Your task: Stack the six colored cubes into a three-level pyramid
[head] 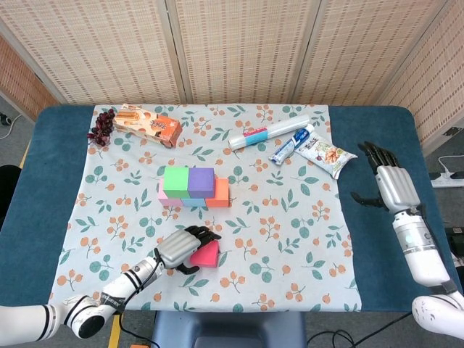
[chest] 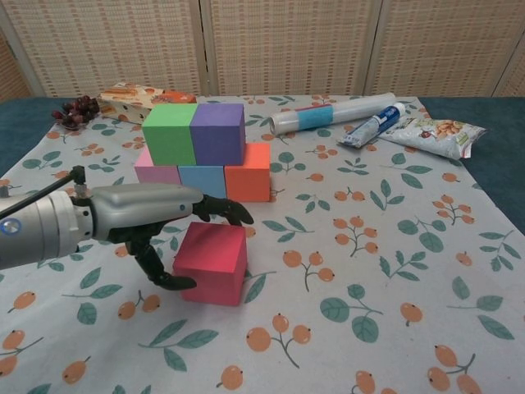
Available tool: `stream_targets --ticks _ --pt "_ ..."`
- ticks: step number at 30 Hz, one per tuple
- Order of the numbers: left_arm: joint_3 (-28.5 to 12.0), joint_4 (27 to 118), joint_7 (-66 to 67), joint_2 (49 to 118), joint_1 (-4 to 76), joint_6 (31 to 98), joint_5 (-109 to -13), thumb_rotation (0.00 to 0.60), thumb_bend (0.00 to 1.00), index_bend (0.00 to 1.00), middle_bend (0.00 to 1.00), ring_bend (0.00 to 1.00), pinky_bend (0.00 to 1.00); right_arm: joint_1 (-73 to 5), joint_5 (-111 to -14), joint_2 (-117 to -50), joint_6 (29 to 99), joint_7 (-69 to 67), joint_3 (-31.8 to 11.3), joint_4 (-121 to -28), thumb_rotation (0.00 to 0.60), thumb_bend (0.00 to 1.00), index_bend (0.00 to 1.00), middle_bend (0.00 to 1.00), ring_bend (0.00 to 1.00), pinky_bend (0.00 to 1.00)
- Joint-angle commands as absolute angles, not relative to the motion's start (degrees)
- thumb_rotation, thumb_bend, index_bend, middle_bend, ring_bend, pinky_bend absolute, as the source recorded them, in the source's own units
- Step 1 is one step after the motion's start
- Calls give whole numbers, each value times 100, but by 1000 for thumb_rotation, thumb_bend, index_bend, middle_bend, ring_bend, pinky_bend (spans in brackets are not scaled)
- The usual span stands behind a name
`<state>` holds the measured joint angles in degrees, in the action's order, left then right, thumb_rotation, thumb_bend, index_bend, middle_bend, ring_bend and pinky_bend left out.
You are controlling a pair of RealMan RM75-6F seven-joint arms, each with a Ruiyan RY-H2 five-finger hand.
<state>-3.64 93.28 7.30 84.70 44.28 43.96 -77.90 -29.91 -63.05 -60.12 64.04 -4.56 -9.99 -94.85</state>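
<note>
A red cube [chest: 215, 264] stands alone on the floral cloth, in front of the stack; in the head view the red cube [head: 208, 254] is partly covered. My left hand [chest: 148, 215] reaches in from the left, fingers spread over the cube's top, thumb low by its left face. The cube rests on the cloth. Behind it, a green cube [chest: 168, 134] and a purple cube [chest: 217, 131] sit on a row of pink [chest: 157, 176], blue [chest: 202, 181] and orange [chest: 248, 172] cubes. My right hand [head: 394, 181] hovers open over the blue table at far right, holding nothing.
At the back lie a snack box [head: 148, 125], dark grapes [head: 101, 127], a wrap roll [head: 268, 130], a toothpaste tube [head: 292, 143] and a nut bag [head: 326, 154]. The cloth's front edge [head: 217, 306] is close to the red cube.
</note>
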Motion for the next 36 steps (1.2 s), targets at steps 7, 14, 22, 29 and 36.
stream_targets --ticks 7,14,22,29,36 --pt "-310 8980 938 8819 4246 5072 -8057 600 293 347 427 368 484 -2887 -6329 -6012 6392 -461 -1083 -9525 600 126 0 0 0 0" --pt "-512 9616 207 8106 4187 5443 -8364 600 294 361 452 387 525 -2804 -6367 -5990 6415 -440 -1138 -9610 600 127 0 0 0 0" --pt "-1157 10279 -1020 6583 4315 5424 -8200 600 294 352 439 378 516 -2697 -6385 -5921 6506 -383 -1209 -9790 600 126 0 0 0 0" --pt "-1657 9679 -2040 6073 4748 4725 -7712 600 303 353 437 360 478 -2643 -6312 -5916 6554 -198 -1243 -9963 600 127 0 0 0 0" --pt "-1740 8815 -2440 6250 5213 3964 -7453 600 303 352 430 349 448 -2628 -6188 -5916 6644 43 -1326 -10117 600 126 0 0 0 0"
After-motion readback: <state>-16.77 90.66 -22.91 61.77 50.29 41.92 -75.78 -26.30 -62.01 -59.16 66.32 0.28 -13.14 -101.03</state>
